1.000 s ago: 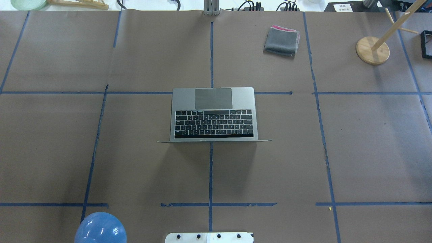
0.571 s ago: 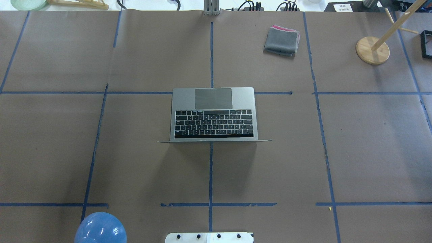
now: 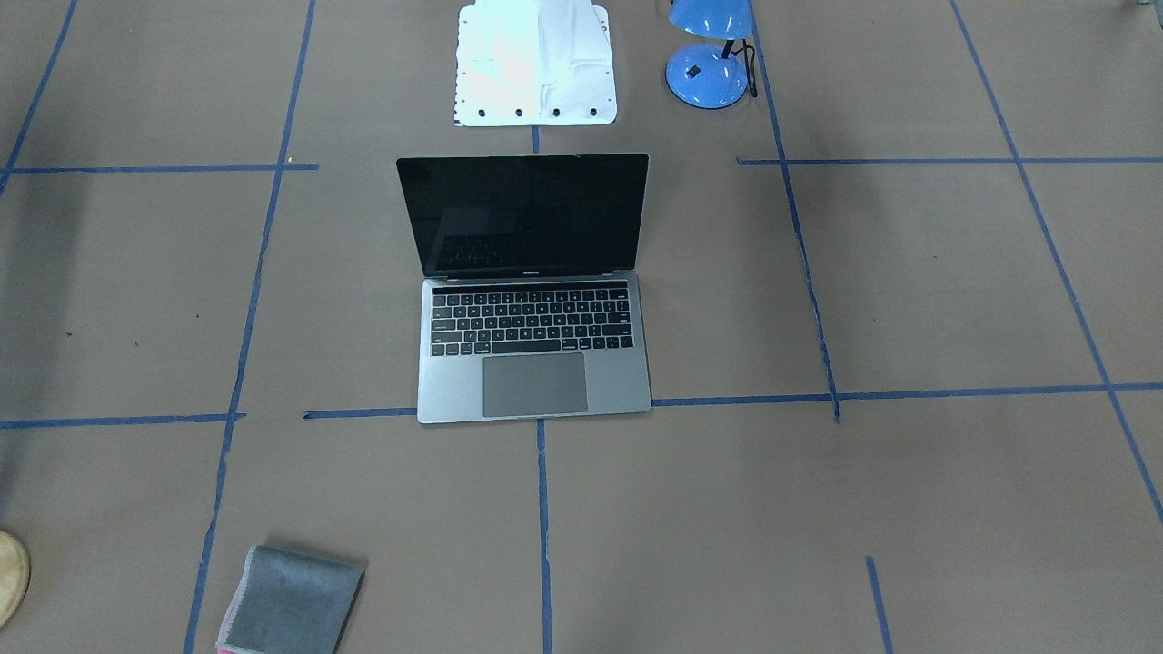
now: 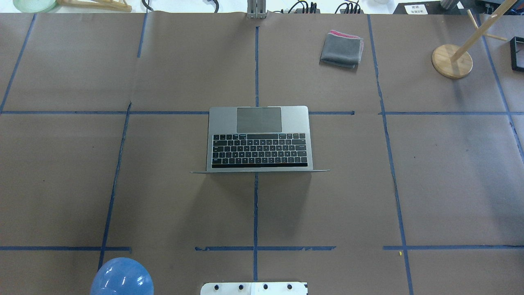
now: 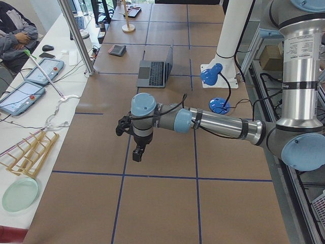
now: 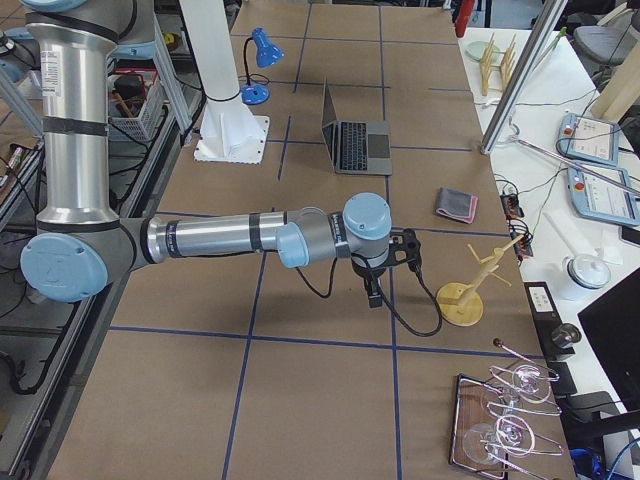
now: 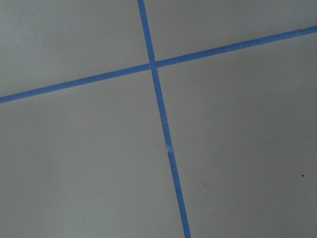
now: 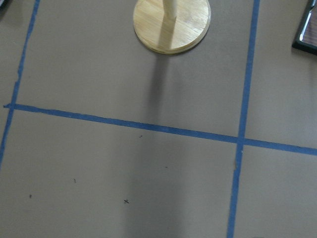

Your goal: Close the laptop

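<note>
The laptop [image 4: 259,139] sits open at the middle of the brown paper-covered table [image 4: 61,184]. Its lid stands upright along the edge nearest the robot, and the dark screen faces away from it. In the overhead view, a folded grey cloth [image 4: 342,49] lies at 1 o'clock from the laptop. A wooden stand [image 4: 452,60] is at 2 o'clock, a blue desk lamp [image 4: 121,276] at 7 o'clock and the white base plate [image 4: 254,288] at 6 o'clock, all well apart from the laptop. The left gripper [image 5: 138,151] hangs over crossed blue tape lines, far out at 9 o'clock. The right gripper [image 6: 372,290] hangs near the wooden stand, at about 3 o'clock. I cannot tell whether either claw is spread or pressed together.
</note>
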Motion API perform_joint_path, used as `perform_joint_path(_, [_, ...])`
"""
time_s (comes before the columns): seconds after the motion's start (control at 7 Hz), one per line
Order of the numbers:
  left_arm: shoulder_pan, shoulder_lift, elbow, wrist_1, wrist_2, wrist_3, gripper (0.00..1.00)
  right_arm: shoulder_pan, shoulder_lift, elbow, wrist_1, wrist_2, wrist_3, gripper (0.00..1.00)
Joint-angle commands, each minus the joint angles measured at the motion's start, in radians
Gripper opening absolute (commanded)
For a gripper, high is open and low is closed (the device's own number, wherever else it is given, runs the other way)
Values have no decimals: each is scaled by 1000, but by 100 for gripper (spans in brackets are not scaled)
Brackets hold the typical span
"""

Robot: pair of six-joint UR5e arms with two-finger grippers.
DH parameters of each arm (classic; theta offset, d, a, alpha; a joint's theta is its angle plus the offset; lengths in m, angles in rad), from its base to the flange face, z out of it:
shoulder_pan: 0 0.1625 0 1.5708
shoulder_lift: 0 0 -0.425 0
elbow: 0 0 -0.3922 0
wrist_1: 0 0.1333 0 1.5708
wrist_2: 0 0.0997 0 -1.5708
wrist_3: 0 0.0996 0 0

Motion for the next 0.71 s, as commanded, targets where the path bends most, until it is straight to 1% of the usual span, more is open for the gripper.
perform_joint_path(0.0, [10,-35,4,-27,-7,-31,100,-140,-44,43,262,2,343,100])
perform_joint_path(0.14, [84,-42,-16,-50,-9,-160,100,-200,-47,51,355,-1,468,100])
perform_joint_path(0.29, [142,-42,-17,-149,-15,-317,100,-260,-49,72,431,-2,593,100])
perform_joint_path(0.43, [199,-41,-11,-256,-71,-424,100,-318,-49,115,465,-8,705,100])
perform_joint_path(0.57, [273,-39,-17,-351,-98,-492,100,-390,-49,176,465,-28,788,100])
